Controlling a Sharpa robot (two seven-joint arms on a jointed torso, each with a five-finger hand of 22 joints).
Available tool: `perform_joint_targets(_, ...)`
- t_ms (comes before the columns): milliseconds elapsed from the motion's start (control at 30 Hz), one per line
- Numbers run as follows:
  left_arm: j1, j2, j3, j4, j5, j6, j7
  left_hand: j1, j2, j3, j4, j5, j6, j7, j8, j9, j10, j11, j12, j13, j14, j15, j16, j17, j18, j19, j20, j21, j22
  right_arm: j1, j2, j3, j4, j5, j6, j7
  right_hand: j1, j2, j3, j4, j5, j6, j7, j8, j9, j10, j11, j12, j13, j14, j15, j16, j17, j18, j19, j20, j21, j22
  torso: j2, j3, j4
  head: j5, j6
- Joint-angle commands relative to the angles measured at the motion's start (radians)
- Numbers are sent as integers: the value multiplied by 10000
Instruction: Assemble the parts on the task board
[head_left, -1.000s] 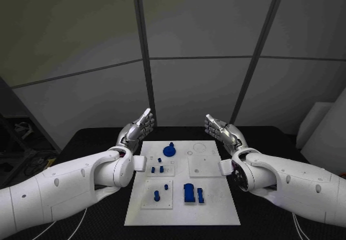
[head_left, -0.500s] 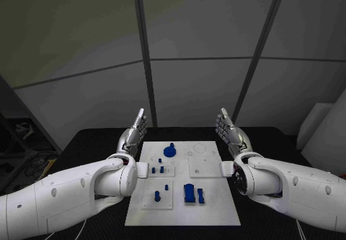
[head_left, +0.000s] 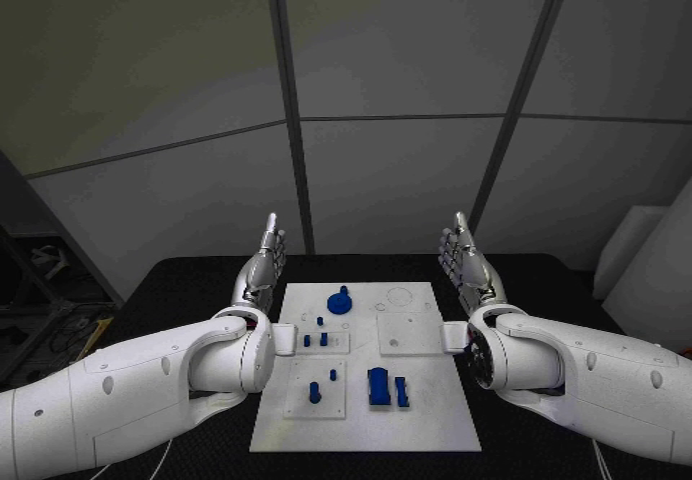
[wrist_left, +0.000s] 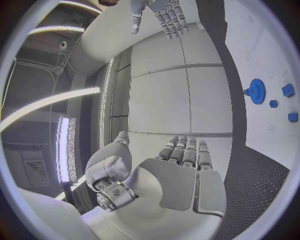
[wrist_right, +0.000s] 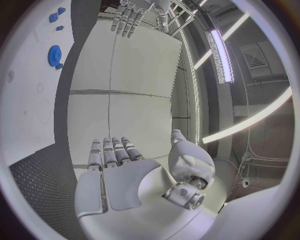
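A: White plate, item one: board (head_left: 418, 420) is lying flat mid-table on the black mat (head_left: 188, 280). Blue parts are sitting on it: a gear (head_left: 340, 300) at the far end, small pegs (head_left: 313, 338) on the left, a peg pair (head_left: 320, 388) on a raised tile nearer, a taller block (head_left: 379, 385) beside it.

B: Hands?

A: Left hand (head_left: 263, 262) is hovering beside the board's far left corner, fingers straight and together, holding nothing. Right hand (head_left: 464, 262) is mirroring it at the far right corner, likewise flat and holding nothing. Neither is touching the board.

B: Stage of work?

A: Not settled. Parts standing in their tiles would suit a finished board as well as one awaiting work; whether any piece is seated is too small to tell.

B: Handling notes?

A: Parts are looking like hard matte plastic, small, so a fingertip pinch would likely be serving better than a full grasp. Gear teeth (wrist_left: 255, 91) are offering a rim grip. Board surface is looking smooth, with shallow round recesses (head_left: 400, 295) at the far right. Mat is showing a fine woven texture (wrist_right: 44, 175).
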Motion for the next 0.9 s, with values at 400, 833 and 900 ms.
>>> perform_joint_targets(400,18,-2,7,20,-158,-80,217,-1957,-7,-54,-27,-111,-1393,0,-47,-12,-1444,11,-60,-12,-1270,-1,-59,-9,-585,-435,-35,-60,-105,21,-2,3,23,24,-90,171,-1290,-2,-2,-71,-49,-1367,7,-39,-13,-1488,5,-34,-16,-1451,4,-45,-12,-224,-1191,-29,-38,-41,0,-1,-1,-1,-2)
perform_joint_targets(833,18,-2,7,20,-158,-80,217,-1957,-7,-54,-27,-111,-1393,0,-47,-12,-1444,11,-60,-12,-1270,-1,-59,-9,-585,-435,-35,-60,-105,21,-2,3,23,24,-90,171,-2097,-2,-2,-71,-49,-1367,7,-39,-13,-1488,5,-34,-16,-1451,4,-45,-12,-224,-1191,-29,-38,-41,0,-1,-1,-1,-2)
perform_joint_targets(900,18,-2,7,20,-158,-80,217,-1957,-7,-54,-27,-111,-1393,0,-47,-12,-1444,11,-60,-12,-1270,-1,-59,-9,-585,-435,-35,-60,-105,21,-2,3,23,24,-90,171,-2097,-2,-2,-71,-49,-1367,7,-39,-13,-1488,5,-34,-16,-1451,4,-45,-12,-224,-1191,-29,-38,-41,0,-1,-1,-1,-2)
